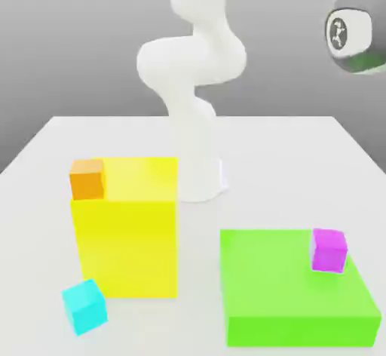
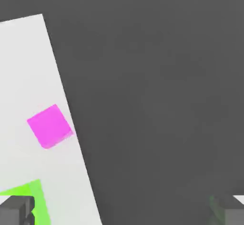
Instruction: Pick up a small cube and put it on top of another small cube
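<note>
So, the gripper point(image 2: 122, 210) is spread wide with nothing held. The orange cube point(image 1: 87, 179) is perched on the yellow block point(image 1: 128, 234); the cyan one point(image 1: 84, 306) is parked beside it.

Arm point(image 1: 188, 60) cut off at edge; green block point(image 2: 40, 202) likewise, hand view.

A white, smooth, jointed robot arm point(image 1: 192, 60) rises beyond the table's middle, its links bent in a zigzag. Its rounded grey-and-white wrist point(image 1: 360, 34) hangs high beyond the table's right edge in the exterior view — the dark two-fingered gripper point(image 2: 123, 212) stands wide open, empty.
</note>
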